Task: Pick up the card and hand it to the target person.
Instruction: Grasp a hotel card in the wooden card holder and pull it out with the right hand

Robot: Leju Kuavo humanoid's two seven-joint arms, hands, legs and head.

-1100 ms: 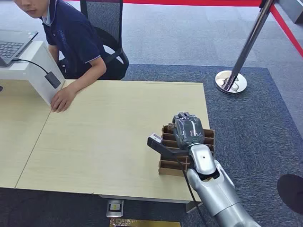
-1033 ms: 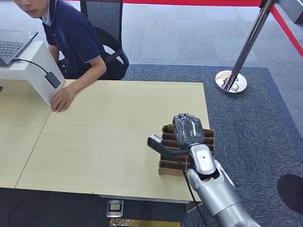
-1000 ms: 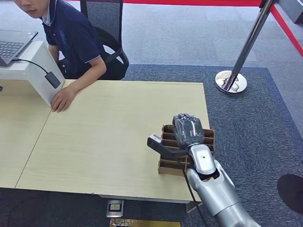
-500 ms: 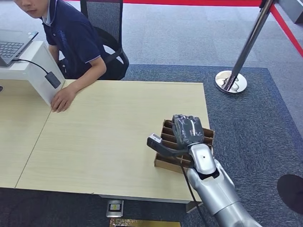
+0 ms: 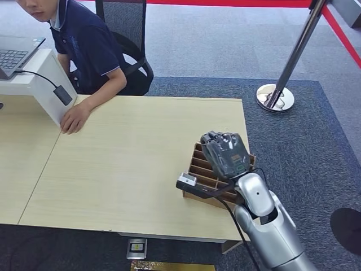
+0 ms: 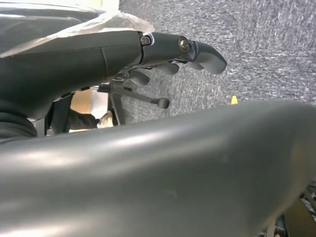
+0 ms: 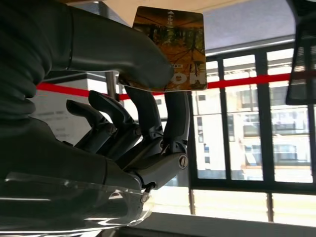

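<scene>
Since a second ago my right hand (image 5: 225, 153) has swung toward five o'clock over the slotted cardboard rack (image 5: 200, 169). Thumb and finger pinch the card (image 7: 175, 47), thin, stiff and slick, by one edge. My left hand's (image 6: 111, 54) hold I cannot tell.

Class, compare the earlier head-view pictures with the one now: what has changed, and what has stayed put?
The right hand has lifted and tilted, pinching the orange picture card. The brown slotted cardboard holder has swung askew on the pale wooden table. The seated person's hand stayed on the table.
</scene>
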